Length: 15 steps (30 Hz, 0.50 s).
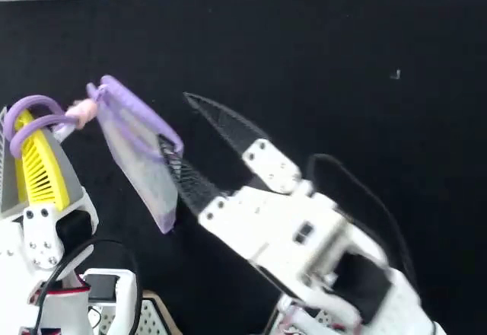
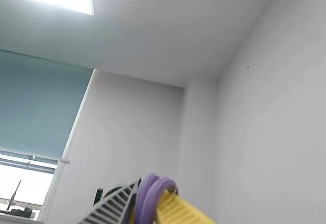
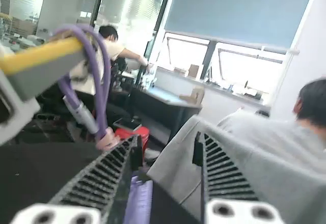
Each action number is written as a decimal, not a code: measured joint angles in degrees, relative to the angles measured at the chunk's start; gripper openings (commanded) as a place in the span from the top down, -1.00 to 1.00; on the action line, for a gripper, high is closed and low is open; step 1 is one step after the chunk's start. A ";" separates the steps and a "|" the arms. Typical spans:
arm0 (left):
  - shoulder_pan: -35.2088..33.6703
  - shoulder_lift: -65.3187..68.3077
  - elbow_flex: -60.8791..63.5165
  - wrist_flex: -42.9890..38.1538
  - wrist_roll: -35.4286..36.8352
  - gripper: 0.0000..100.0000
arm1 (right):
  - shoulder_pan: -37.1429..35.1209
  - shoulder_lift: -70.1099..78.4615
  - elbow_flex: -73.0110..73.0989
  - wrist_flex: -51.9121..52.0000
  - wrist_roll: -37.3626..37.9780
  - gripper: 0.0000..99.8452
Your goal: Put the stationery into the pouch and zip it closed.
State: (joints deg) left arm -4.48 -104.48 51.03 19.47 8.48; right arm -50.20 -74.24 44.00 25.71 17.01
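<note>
Left gripper [image 1: 34,156] pinches strap [image 1: 30,118]; pouch [image 1: 141,160] hangs. Right gripper [image 1: 183,126] fingers part open, close by. A bump could knock pouch loose.

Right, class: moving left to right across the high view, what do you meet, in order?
Yellow-fingered left tool → purple pouch hanging from it → right tool, open → right arm's white body.
</note>
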 measured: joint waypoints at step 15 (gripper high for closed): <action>18.11 26.90 -25.58 9.23 3.43 0.94 | 21.45 -1.93 -15.03 7.65 4.13 0.66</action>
State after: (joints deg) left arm 13.63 -77.58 25.45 28.70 11.91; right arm -28.75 -76.18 28.97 33.36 21.14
